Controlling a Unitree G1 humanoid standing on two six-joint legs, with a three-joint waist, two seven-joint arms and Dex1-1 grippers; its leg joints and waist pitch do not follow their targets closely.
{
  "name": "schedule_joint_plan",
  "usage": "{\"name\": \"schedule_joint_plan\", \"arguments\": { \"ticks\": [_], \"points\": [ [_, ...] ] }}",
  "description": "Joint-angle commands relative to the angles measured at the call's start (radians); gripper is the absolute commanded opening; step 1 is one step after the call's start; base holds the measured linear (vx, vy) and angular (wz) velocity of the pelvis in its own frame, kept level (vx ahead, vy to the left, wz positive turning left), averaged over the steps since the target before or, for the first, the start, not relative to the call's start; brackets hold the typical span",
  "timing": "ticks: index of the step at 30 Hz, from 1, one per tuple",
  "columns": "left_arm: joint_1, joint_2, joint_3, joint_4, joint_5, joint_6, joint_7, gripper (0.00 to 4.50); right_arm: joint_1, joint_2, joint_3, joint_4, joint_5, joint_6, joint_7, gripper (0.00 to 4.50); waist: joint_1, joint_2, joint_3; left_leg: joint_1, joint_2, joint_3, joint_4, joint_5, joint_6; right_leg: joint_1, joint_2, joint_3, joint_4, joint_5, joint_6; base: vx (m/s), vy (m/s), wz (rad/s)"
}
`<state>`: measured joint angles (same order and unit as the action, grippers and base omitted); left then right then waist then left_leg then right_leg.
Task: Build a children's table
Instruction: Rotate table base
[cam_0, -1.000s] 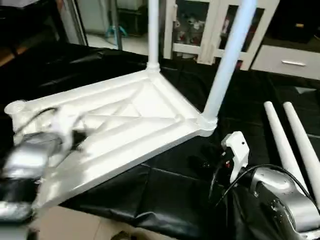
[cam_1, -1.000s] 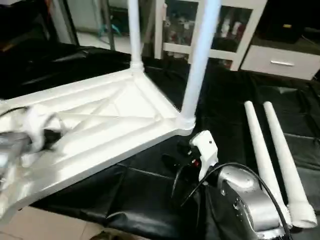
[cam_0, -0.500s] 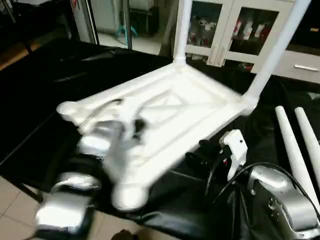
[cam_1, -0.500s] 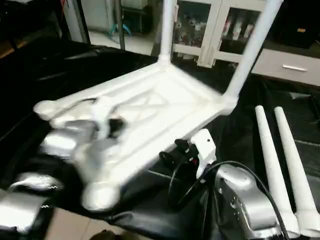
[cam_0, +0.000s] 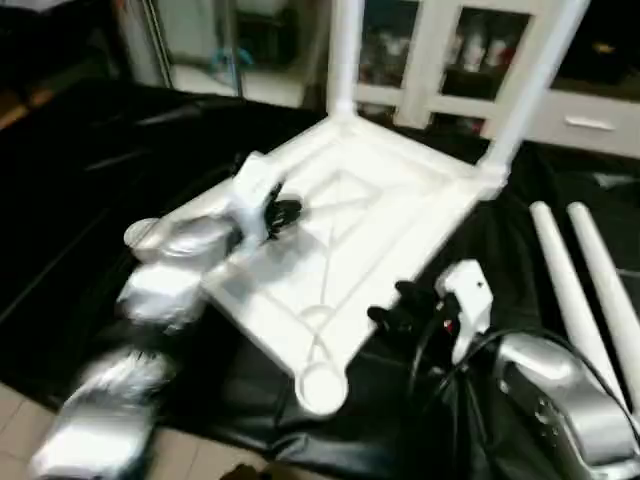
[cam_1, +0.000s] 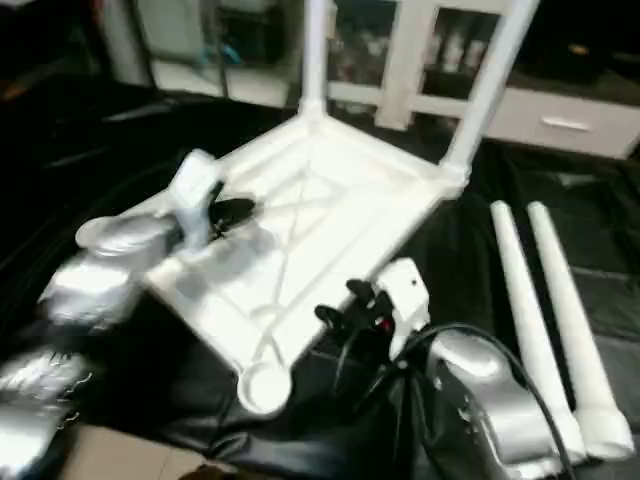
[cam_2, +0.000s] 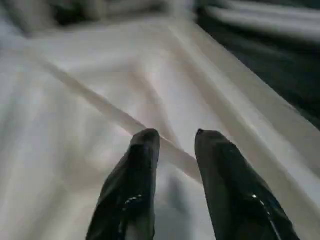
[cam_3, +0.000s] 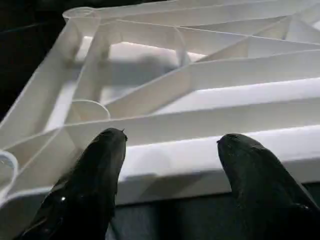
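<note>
Black-covered work surface (cam_0: 90, 180), white glass-door cabinet (cam_0: 440, 60) behind: upturned white plastic ribbed tabletop (cam_0: 340, 240), two legs upright.

Left gripper (cam_2: 175, 137) hovers slightly parted over a rib, holding nothing; right gripper (cam_3: 170, 145) is partly open at the near rim. Two loose white tapered legs (cam_0: 585, 290) lie beside. The empty corner socket (cam_0: 322, 385) sits near the edge.
</note>
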<state>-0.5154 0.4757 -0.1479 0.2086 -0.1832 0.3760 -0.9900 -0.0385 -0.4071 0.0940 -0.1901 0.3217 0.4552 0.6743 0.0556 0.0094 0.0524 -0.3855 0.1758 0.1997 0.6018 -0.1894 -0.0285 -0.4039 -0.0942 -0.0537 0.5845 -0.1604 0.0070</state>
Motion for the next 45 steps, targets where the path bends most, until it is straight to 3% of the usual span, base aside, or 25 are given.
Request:
{"name": "schedule_joint_plan", "arguments": {
  "ticks": [1,2,3,4,5,6,8,11,13,15,20,21,28,29,32,34,40,45],
  "points": [
    [0.029,0.074,-0.042,-0.162,-0.072,0.082,-0.128,1.69,-0.003,-0.038,-0.01,-0.047,0.034,0.027,0.056,3.27,-0.001,0.001,-0.06,0.033,0.057,-0.027,-0.093,-0.286,-0.008,0.033,-0.047,0.036,-0.049,-0.226,-0.229,0.0,0.0,0.0],
    [0.029,0.074,-0.042,-0.162,-0.072,0.082,-0.128,1.86,-0.003,-0.038,-0.01,-0.047,0.034,0.027,0.056,3.27,0.003,0.009,-0.055,0.039,0.059,-0.025,-0.095,-0.322,-0.02,0.027,-0.046,0.039,-0.055,-0.269,-0.219,0.0,0.0,0.0],
    [0.053,0.118,-0.06,-0.218,-0.087,0.105,-0.166,1.88,0.002,-0.067,-0.008,-0.066,0.044,0.037,0.088,3.27,0.004,0.009,-0.054,0.044,0.057,-0.024,-0.095,-0.341,-0.029,0.023,-0.046,0.039,-0.058,-0.291,-0.213,0.0,0.0,0.0],
    [0.1,0.194,-0.099,-0.316,-0.093,0.117,-0.218,1.91,0.016,-0.158,-0.008,-0.128,0.076,0.073,0.179,3.27,0.009,0.007,-0.053,0.046,0.059,-0.027,-0.097,-0.361,-0.041,0.024,-0.047,0.041,-0.06,-0.316,-0.197,0.0,0.0,0.0],
    [0.112,0.211,-0.107,-0.34,-0.093,0.119,-0.23,2.0,0.02,-0.182,-0.009,-0.144,0.085,0.082,0.201,3.27,0.011,0.005,-0.053,0.042,0.061,-0.033,-0.099,-0.362,-0.043,0.034,-0.048,0.041,-0.056,-0.314,-0.186,0.0,0.0,0.0],
    [0.133,0.234,-0.12,-0.381,-0.083,0.114,-0.249,2.0,0.026,-0.237,-0.016,-0.184,0.108,0.108,0.25,3.27,0.01,0.003,-0.048,0.037,0.061,-0.031,-0.103,-0.352,-0.036,0.032,-0.046,0.046,-0.056,-0.319,-0.168,0.0,0.0,0.0],
    [0.139,0.236,-0.124,-0.389,-0.072,0.108,-0.249,2.24,0.029,-0.256,-0.02,-0.199,0.12,0.122,0.266,3.27,0.009,0.006,-0.045,0.047,0.058,-0.027,-0.1,-0.391,-0.043,0.021,-0.048,0.05,-0.066,-0.375,-0.161,0.0,0.0,0.0],
    [0.171,0.256,-0.161,-0.439,-0.019,0.067,-0.268,2.24,0.057,-0.381,-0.029,-0.291,0.172,0.18,0.368,3.27,0.009,-0.002,-0.045,0.041,0.058,-0.035,-0.101,-0.412,-0.049,0.031,-0.052,0.052,-0.074,-0.44,-0.129,0.0,0.0,0.0],
    [0.175,0.26,-0.188,-0.439,0.014,0.038,-0.268,2.24,0.07,-0.413,-0.029,-0.319,0.178,0.189,0.388,3.27,0.006,-0.002,-0.042,0.038,0.055,-0.037,-0.1,-0.417,-0.043,0.028,-0.054,0.052,-0.081,-0.499,-0.108,0.0,0.0,0.0],
    [0.169,0.26,-0.226,-0.414,0.065,0.001,-0.249,2.24,0.074,-0.42,-0.029,-0.335,0.183,0.197,0.384,3.27,0.002,0.001,-0.041,0.042,0.053,-0.041,-0.098,-0.445,-0.048,0.021,-0.055,0.051,-0.09,-0.566,-0.088,0.0,0.0,0.0],
    [0.158,0.296,-0.292,-0.358,0.16,-0.063,-0.24,2.24,0.079,-0.435,-0.03,-0.373,0.207,0.226,0.37,3.27,-0.009,-0.001,-0.044,0.039,0.05,-0.049,-0.099,-0.465,-0.054,0.021,-0.05,0.046,-0.092,-0.578,-0.07,0.0,0.0,0.0],
    [0.147,0.307,-0.31,-0.326,0.203,-0.096,-0.242,2.24,0.083,-0.443,-0.032,-0.388,0.217,0.236,0.369,3.27,-0.01,0.001,-0.046,0.041,0.05,-0.048,-0.098,-0.463,-0.054,0.02,-0.049,0.047,-0.089,-0.563,-0.07,0.0,0.0,0.0],
    [0.106,0.297,-0.334,-0.234,0.265,-0.153,-0.226,2.24,0.084,-0.452,-0.029,-0.394,0.209,0.238,0.369,3.27,-0.014,0.003,-0.049,0.047,0.051,-0.044,-0.095,-0.468,-0.056,0.016,-0.049,0.048,-0.084,-0.493,-0.114,0.0,0.0,0.0],
    [0.101,0.293,-0.336,-0.223,0.267,-0.16,-0.222,1.87,0.083,-0.451,-0.028,-0.394,0.209,0.238,0.367,3.27,-0.013,0.002,-0.051,0.044,0.052,-0.044,-0.095,-0.455,-0.054,0.019,-0.049,0.049,-0.08,-0.466,-0.125,0.0,0.0,0.0],
    [0.077,0.271,-0.344,-0.174,0.292,-0.196,-0.193,1.82,0.078,-0.452,-0.026,-0.402,0.212,0.246,0.355,3.27,-0.013,0.004,-0.052,0.043,0.053,-0.04,-0.094,-0.433,-0.05,0.022,-0.048,0.05,-0.076,-0.409,-0.149,0.0,0.0,0.0],
    [0.066,0.243,-0.343,-0.137,0.304,-0.218,-0.17,1.52,0.079,-0.451,-0.025,-0.406,0.213,0.249,0.349,3.27,-0.011,0.006,-0.055,0.042,0.053,-0.038,-0.093,-0.402,-0.046,0.026,-0.049,0.05,-0.07,-0.357,-0.168,0.0,0.0,0.0],
    [0.067,0.201,-0.338,-0.085,0.301,-0.221,-0.147,1.17,0.083,-0.449,-0.021,-0.396,0.2,0.235,0.344,3.27,-0.005,0.006,-0.054,0.043,0.053,-0.038,-0.092,-0.41,-0.044,0.028,-0.051,0.05,-0.072,-0.385,-0.167,0.0,0.0,0.0],
    [0.068,0.167,-0.313,-0.058,0.295,-0.144,-0.11,0.88,0.074,-0.445,-0.015,-0.387,0.192,0.231,0.336,3.27,-0.014,-0.001,-0.051,0.036,0.05,-0.043,-0.091,-0.417,-0.038,0.031,-0.055,0.047,-0.079,-0.479,-0.136,0.0,0.0,0.0]
  ]
}}
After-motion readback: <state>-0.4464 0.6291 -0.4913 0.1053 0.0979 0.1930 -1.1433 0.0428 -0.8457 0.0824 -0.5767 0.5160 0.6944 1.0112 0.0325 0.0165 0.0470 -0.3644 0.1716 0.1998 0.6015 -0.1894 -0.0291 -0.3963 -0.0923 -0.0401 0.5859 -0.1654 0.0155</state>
